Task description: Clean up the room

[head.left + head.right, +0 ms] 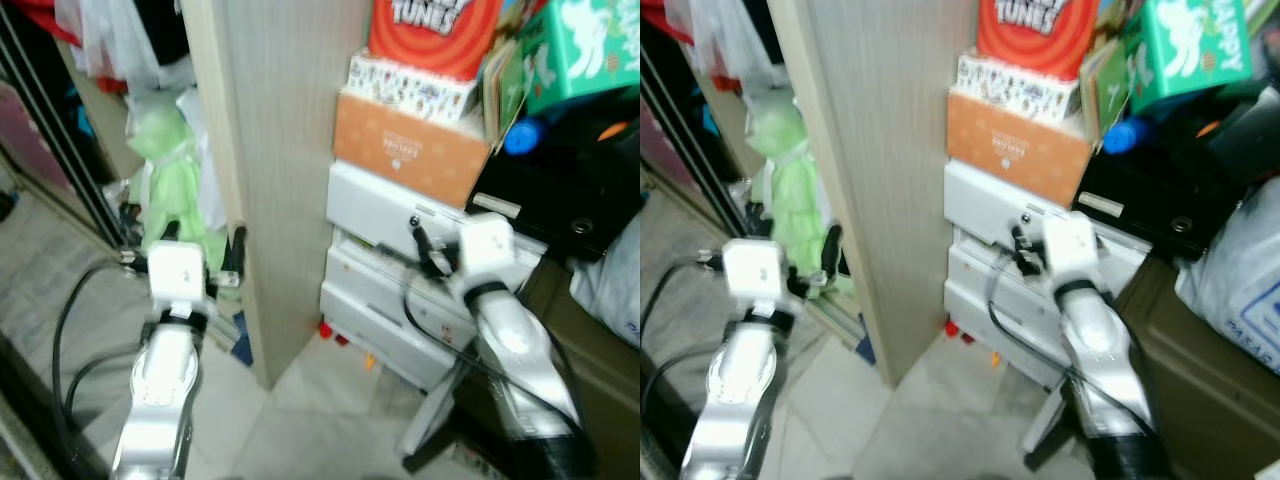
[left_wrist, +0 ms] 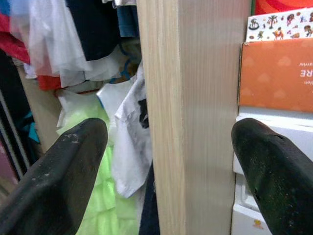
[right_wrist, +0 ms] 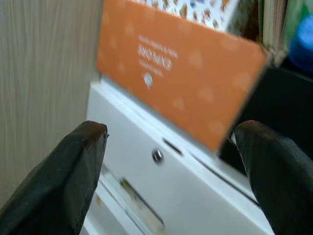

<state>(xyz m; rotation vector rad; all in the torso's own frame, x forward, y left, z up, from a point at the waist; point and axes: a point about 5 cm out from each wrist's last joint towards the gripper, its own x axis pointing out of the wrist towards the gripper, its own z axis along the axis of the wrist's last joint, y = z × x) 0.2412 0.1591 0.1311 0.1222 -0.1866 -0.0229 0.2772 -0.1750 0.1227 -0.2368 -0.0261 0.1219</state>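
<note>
We face the narrow edge of a tall pale wooden panel [image 1: 270, 170] that rises from a light tiled floor [image 1: 320, 420] and splits the scene in two.

On our left, our left gripper [image 2: 166, 171] is raised at the mouth of an open wardrobe, its two black fingers [image 2: 63, 166] spread wide apart and holding nothing. In the wrist view the panel's edge sits between the fingers. Inside the wardrobe hang crowded clothes: a bright green ruffled garment [image 1: 175, 170] low down, a white garment [image 2: 132, 147] beside it against the panel, and dark, red and translucent white pieces [image 2: 54, 39] above.

On our right, our right gripper [image 3: 171, 171] is raised before a stack of boxes standing just beside the panel. Its fingers [image 3: 68, 171] are also spread wide and empty. At the bottom is a white plastic drawer unit [image 1: 390, 290] with a small metal knob [image 3: 157, 155]. On it rests an orange cardboard box [image 1: 410, 145], then a white patterned box [image 1: 410, 85], then a red box [image 1: 435, 30] with part of the word "TUNES" showing. Right of the stack sit a green package [image 1: 575, 50], a blue cap [image 1: 520, 135] and a black case [image 1: 570, 190]. A white plastic bag [image 1: 1240, 280] lies at the far right. A few small red and orange bits [image 1: 335, 335] lie on the floor at the foot of the drawer unit.
</note>
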